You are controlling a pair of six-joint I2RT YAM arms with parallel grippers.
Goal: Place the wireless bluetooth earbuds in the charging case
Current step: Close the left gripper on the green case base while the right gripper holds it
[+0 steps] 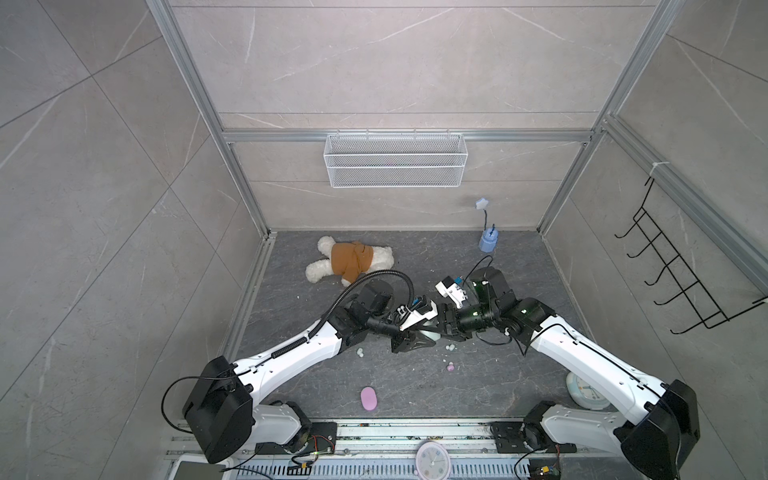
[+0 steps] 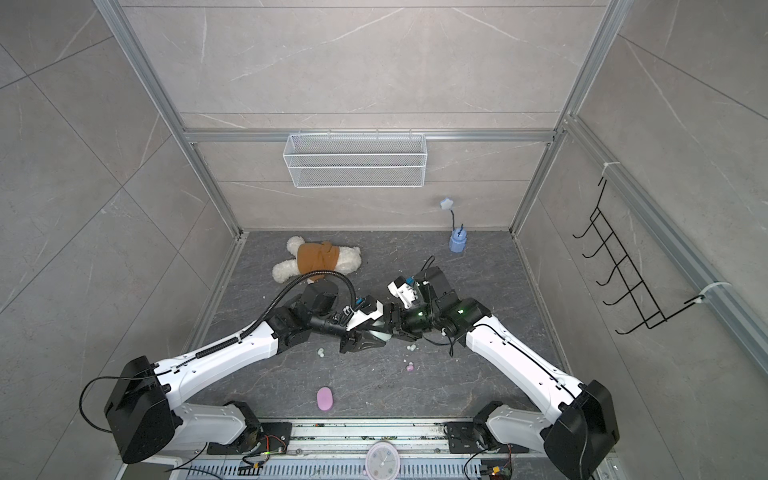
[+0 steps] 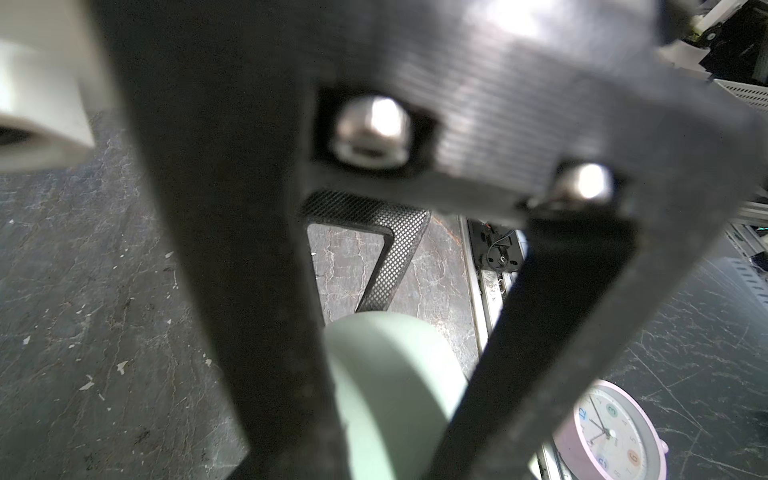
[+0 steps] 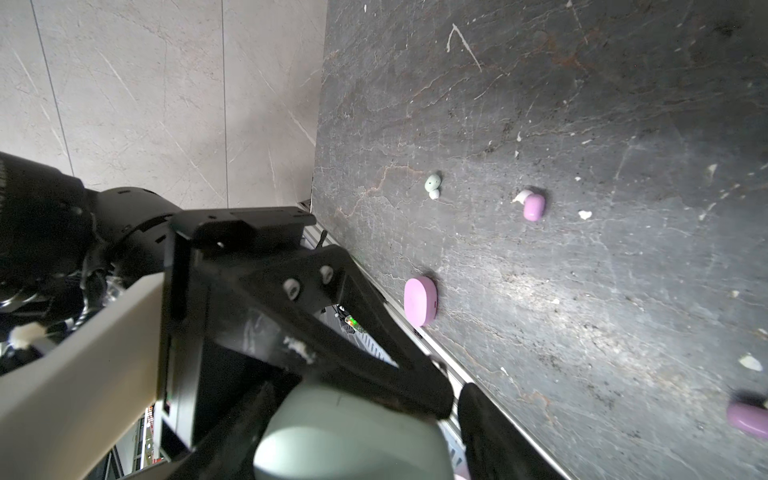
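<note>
Earbuds [image 1: 449,347] loose on the dark slab [image 1: 478,395]; none seated in a case, as far as I can see.

Top views, both: a mint pair lies just beside the grippers, a lone mint bud [image 1: 360,353] sits by the left forearm, and a lilac bud [image 1: 450,367] is nearer the front. Mid-table, the left gripper [image 1: 420,337] is clenched on the mint charging case [image 1: 430,329]. The right gripper [image 1: 448,325] crowds in from the opposite side; cannot tell whether it grasps anything. The lilac charging case [image 1: 369,399] lies shut, well apart. A plush bear [image 1: 349,259] and a blue bottle [image 1: 487,241] stand at the rear, out of the way.

Left wrist: the mint case is pinched between dark fingers [image 3: 257,332]. Lid state hidden. A pink clock [image 3: 611,436] shows beyond.

Right wrist: the mint case fills the near corner. One right finger [image 4: 490,424] stands just beside it, with a sliver of gap. The mint bud, the lilac bud and the lilac case lie beyond.

Risks, my judgement: the rounded shell may squirt from the pinch if the lid is pried. The crowded fingers may collide. The buds are tiny and could roll if an arm brushes them. White flecks clutter the slab. A lilac bud could go into the mint case.
</note>
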